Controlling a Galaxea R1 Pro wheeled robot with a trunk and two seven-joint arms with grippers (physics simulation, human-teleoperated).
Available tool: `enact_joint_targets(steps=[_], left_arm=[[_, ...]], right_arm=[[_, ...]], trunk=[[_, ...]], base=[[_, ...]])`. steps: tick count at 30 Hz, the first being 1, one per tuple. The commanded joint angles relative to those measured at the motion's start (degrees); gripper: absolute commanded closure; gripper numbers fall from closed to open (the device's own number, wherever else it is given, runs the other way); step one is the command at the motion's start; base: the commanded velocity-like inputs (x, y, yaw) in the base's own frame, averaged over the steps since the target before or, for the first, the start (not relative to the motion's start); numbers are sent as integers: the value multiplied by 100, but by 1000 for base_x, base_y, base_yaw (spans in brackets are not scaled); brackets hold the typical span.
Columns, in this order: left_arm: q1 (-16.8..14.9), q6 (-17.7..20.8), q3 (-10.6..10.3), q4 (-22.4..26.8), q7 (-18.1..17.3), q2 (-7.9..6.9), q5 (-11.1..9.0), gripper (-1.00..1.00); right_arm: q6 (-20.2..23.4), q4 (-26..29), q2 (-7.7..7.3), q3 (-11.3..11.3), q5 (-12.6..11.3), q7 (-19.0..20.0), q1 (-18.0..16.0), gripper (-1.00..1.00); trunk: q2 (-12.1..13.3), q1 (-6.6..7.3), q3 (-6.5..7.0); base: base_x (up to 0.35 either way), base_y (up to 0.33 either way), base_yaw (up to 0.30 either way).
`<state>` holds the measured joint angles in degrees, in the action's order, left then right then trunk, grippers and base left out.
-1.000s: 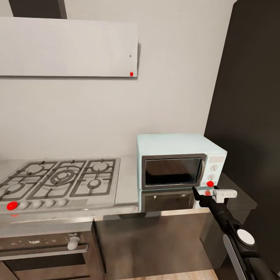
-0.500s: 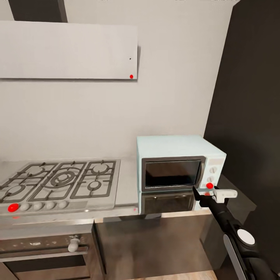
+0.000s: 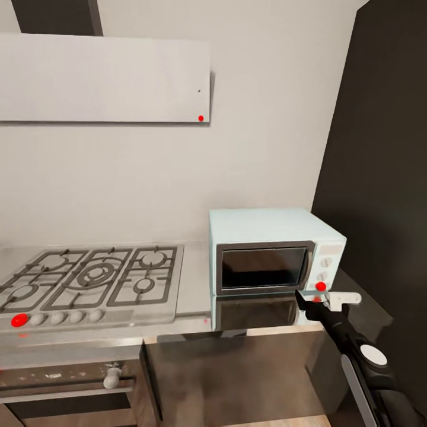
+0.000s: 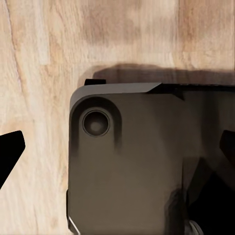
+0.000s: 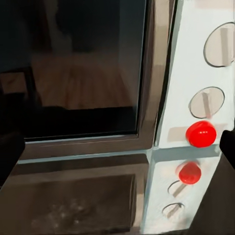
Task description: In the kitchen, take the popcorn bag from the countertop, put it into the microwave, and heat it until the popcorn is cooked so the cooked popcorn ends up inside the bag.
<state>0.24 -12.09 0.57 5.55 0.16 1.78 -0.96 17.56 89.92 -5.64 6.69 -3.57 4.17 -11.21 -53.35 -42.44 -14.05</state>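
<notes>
— What is sitting where, going from the big things down?

— The countertop [image 3: 196, 284] is running long and grey along the wall, and the microwave [image 3: 270, 249] is standing on it as our landmark. The gas hob [image 3: 89, 279] is lying well apart from the microwave on the side away from the dark wall. The microwave's dark glass door [image 3: 262, 268] is facing out toward the robot and looking shut, with its long axis running along the countertop's length.

— And the arms?

— The right gripper [image 3: 332, 299] is hanging just in front of the microwave's lower corner, near the red dot [image 5: 200, 133] under the two white knobs [image 5: 206, 102]. Its dark fingertips [image 5: 10, 149] are showing at opposite edges of the right wrist view, so the jaws are standing wide apart with nothing between them. The left gripper [image 4: 117, 156] is also spread, pointing down at the wooden floor [image 4: 49, 49].

— How to do this step well?

— I judge it is reaching for the microwave's front (door or button, I cannot tell which). It should approach squarely and slowly, avoiding the knobs.

— The popcorn bag?

— I cannot tell where it is lying.
</notes>
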Motion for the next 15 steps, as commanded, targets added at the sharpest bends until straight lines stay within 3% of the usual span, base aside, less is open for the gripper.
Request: enact_joint_targets(steps=[1,15], left_arm=[[2,-11,4,8,2,-5,-11,-100],[2,-16,-2,-9,2,16,-9,-100]], right_arm=[[34,10,1,12,-38,8,-5,-100],[-4,17,2,8,-38,-57,0,-100]], trunk=[[-5,-3,-13],[-5,-3,-68]], base=[[155,0,56],[118,-31,52]])
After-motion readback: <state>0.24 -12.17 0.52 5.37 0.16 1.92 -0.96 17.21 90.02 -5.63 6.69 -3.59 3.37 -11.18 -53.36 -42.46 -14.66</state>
